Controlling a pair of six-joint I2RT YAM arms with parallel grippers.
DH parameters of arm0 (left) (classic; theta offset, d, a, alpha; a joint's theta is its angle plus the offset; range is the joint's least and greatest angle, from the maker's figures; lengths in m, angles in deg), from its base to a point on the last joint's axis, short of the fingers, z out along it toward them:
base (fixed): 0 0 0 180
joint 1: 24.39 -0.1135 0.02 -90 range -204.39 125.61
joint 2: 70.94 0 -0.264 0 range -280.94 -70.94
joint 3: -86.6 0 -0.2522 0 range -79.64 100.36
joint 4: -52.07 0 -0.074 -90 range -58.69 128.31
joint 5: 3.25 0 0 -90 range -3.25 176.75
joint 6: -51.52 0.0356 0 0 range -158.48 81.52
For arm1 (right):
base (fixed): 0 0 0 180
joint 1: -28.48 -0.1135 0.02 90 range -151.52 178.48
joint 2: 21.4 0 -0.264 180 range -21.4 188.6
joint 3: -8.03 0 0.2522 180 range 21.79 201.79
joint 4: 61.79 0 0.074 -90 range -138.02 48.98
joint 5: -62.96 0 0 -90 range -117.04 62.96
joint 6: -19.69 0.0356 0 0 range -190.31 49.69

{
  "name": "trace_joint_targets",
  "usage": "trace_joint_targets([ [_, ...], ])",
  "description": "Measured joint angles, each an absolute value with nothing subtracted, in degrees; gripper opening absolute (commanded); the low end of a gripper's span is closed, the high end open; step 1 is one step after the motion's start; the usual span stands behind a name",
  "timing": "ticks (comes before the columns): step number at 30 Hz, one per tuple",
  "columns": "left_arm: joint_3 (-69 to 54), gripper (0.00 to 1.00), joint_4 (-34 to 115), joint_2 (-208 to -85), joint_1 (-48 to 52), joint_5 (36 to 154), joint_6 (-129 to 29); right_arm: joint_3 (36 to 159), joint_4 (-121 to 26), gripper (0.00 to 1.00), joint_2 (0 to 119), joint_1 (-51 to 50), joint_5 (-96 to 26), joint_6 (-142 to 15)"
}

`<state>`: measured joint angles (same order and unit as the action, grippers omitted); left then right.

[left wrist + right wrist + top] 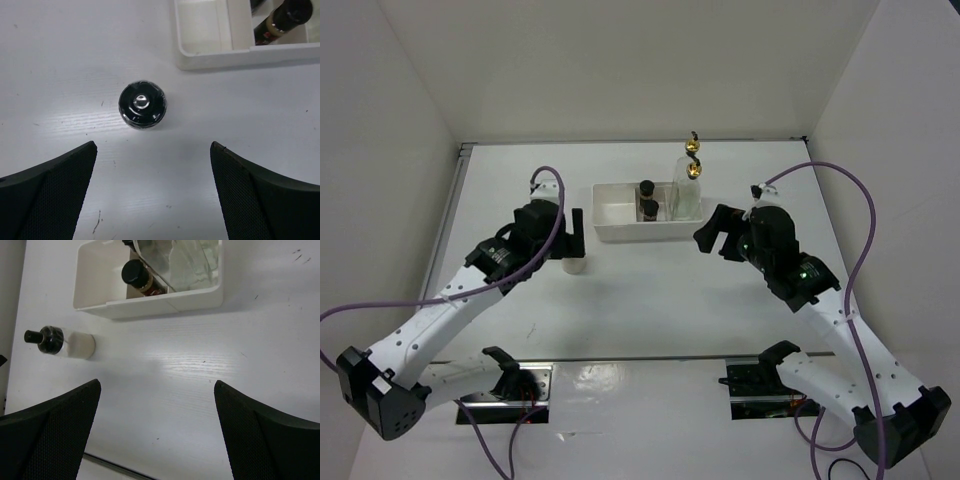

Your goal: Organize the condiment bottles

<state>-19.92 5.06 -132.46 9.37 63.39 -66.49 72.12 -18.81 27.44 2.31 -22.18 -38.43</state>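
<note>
From above, a white tray (612,228) sits on the surface (650,310). A far dark jar (647,187) and a near dark jar (649,209) stand in its middle part. To their right in the tray stand a near glass bottle (688,196) and a far glass bottle (693,143), both with gold spouts. The whitish jar (573,265) stands outside the tray, off its front-left corner, directly under the left gripper (571,232). The right gripper (714,233) hangs just off the tray's front-right corner.

In the left wrist view, the left gripper (153,150) is spread wide and holds nothing. The whitish jar (142,104) stands upright beyond the fingertips (75,165), its black cap facing the camera, apart from the tray (210,59).

In the right wrist view, the right gripper (157,387) is also wide and holds nothing. Past it is the tray (165,304), with a dark jar and clear glass that is possibly both bottles, since the frame edge cuts it off. The whitish jar (70,344) stands to the left.
</note>
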Motion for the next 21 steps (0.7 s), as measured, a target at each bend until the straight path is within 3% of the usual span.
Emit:
trace_joint_targets([
  [10,-22.78,1.0,8.97,-134.95,3.9,63.04,-68.85,71.97,-18.88,0.98,27.68,1.91,-23.01,-38.41],
  [17,-22.78,0.91,12.44,-143.08,2.61,63.7,-68.68,71.86,-18.88,0.98,27.68,1.87,-23.03,-38.41],
  [21,-22.78,0.81,13.32,-144.74,2.64,63.63,-68.68,71.84,-18.88,0.98,27.68,1.87,-23.01,-38.41],
])
